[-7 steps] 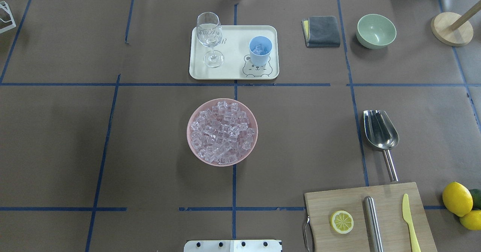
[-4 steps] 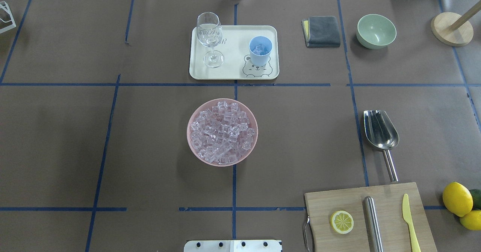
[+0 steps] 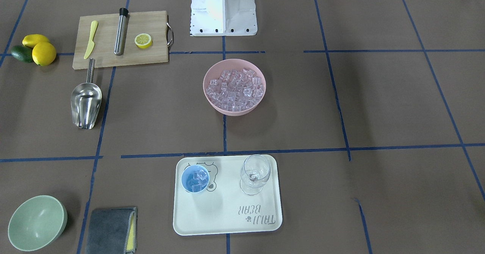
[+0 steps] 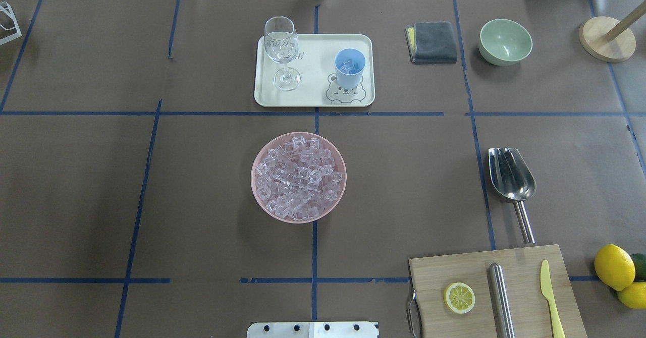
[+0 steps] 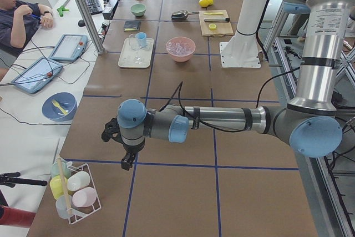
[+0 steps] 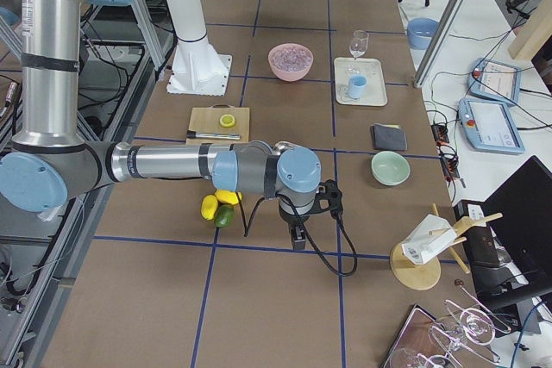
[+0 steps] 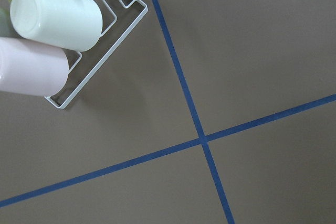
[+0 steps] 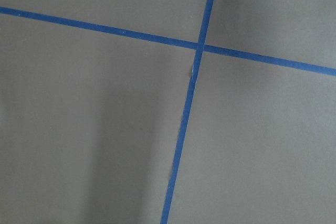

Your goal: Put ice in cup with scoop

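Note:
The ice (image 4: 299, 176) fills a pink bowl (image 4: 253, 176) at the table's middle; it also shows in the front-facing view (image 3: 235, 85). The light-blue cup (image 4: 350, 68) stands on a cream tray (image 4: 313, 93) and holds a few cubes; it also shows in the front-facing view (image 3: 195, 179). The steel scoop (image 4: 510, 174) lies empty on the table at the right, its handle pointing at the cutting board. My left gripper (image 5: 127, 162) hangs over the table's far left end, and my right gripper (image 6: 297, 239) over the far right end. Both are open.
A wine glass (image 4: 281, 40) stands on the tray. A cutting board (image 4: 525, 267) holds a lemon slice (image 4: 459, 297), steel tube (image 4: 501, 297) and yellow knife (image 4: 550, 292). Lemons (image 4: 613, 266), a green bowl (image 4: 505, 41), a grey cloth (image 4: 432, 41) and a cup rack (image 5: 75, 190) stand around.

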Controlling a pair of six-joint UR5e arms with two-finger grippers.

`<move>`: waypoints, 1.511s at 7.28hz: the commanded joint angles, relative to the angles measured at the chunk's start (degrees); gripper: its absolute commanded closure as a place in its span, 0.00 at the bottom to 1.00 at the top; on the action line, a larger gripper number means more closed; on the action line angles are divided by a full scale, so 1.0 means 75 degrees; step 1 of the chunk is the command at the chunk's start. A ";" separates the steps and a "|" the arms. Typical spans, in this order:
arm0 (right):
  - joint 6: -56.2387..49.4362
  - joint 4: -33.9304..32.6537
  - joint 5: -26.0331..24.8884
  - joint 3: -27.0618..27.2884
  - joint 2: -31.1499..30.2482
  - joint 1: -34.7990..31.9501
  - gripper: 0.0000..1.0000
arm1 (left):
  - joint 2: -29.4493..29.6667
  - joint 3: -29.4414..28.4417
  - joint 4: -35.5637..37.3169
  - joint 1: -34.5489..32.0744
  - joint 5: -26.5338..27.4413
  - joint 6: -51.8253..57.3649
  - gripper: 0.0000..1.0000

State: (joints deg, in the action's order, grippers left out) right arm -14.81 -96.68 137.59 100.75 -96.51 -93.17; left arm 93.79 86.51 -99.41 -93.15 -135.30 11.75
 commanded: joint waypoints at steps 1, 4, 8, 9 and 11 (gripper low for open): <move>-0.0006 -0.0012 0.0018 -0.0038 -0.0010 0.0001 0.00 | -0.0433 0.0113 -0.0185 -0.0038 -0.0405 -0.0171 0.00; 0.0052 -0.0012 0.0018 -0.0027 -0.0069 0.0001 0.00 | -0.0413 0.0160 -0.0104 -0.0037 -0.0347 -0.0648 0.00; 0.0052 -0.0012 0.0018 -0.0027 -0.0069 -0.0011 0.00 | -0.0177 0.0383 0.0505 -0.0026 -0.0102 -0.0723 0.00; 0.0064 -0.0012 0.0018 -0.0004 -0.0069 0.0000 0.00 | -0.0189 0.0325 0.0389 -0.0014 -0.0170 -0.0688 0.00; -0.0017 0.0000 0.0007 0.0020 -0.0069 -0.0011 0.00 | -0.0190 0.0418 0.0423 -0.0014 -0.0101 -0.0676 0.00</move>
State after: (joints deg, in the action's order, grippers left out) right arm -14.51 -96.71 137.71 100.77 -97.04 -93.19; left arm 92.35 89.47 -96.29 -93.30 -136.43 6.64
